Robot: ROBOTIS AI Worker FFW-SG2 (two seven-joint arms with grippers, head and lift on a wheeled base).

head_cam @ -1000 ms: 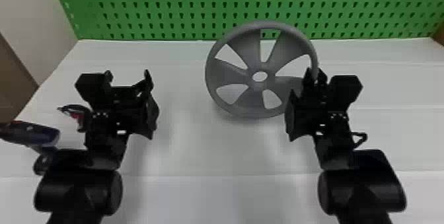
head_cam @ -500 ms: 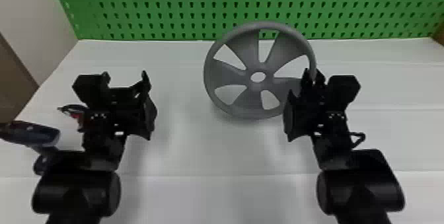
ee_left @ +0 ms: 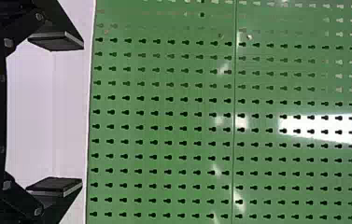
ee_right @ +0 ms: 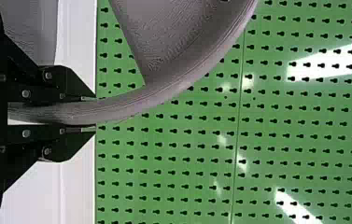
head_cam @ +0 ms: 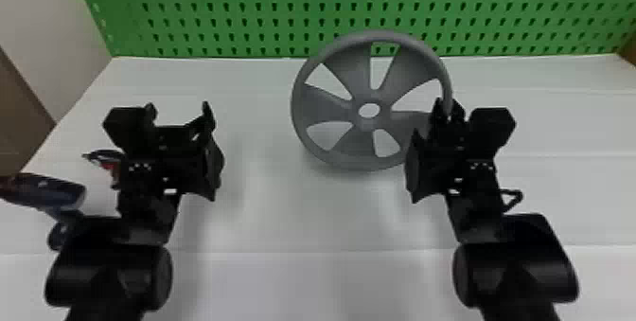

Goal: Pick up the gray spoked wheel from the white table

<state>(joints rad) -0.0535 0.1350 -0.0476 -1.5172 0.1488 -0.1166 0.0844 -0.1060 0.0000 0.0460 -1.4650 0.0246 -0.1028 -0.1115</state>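
Gray spoked wheel (head_cam: pixel 369 125) is in the grasp of the right claw (head_cam: pixel 447 103), its broad face turned toward the head camera, on the near side of the green pegboard (head_cam: pixel 236 7). The right wrist view shows the rim (ee_right: pixel 141 98) running between the two fingers, which are drawn in close on either side of it. The hold is on the wheel's right-hand edge, well out from the middle.

So the reaching and the gripping look done; what is left is the lifting, or as much of it as has not been made. A soft shadow (head_cam: pixel 326 169) lies on the white table (head_cam: pixel 293 211) around the wheel's lower edge, but whether that edge touches the tabletop or hangs just above it, I cannot tell. I would put the job past its halfway point, with a clear raise as the part to confirm.

With one claw on one side, the weight may make the wheel swing or twist in the fingers, so a slow, straight lift seems wise. The left claw (head_cam: pixel 178 105) is parked over the table's left part, fingers spread and holding nothing, well apart from the wheel.
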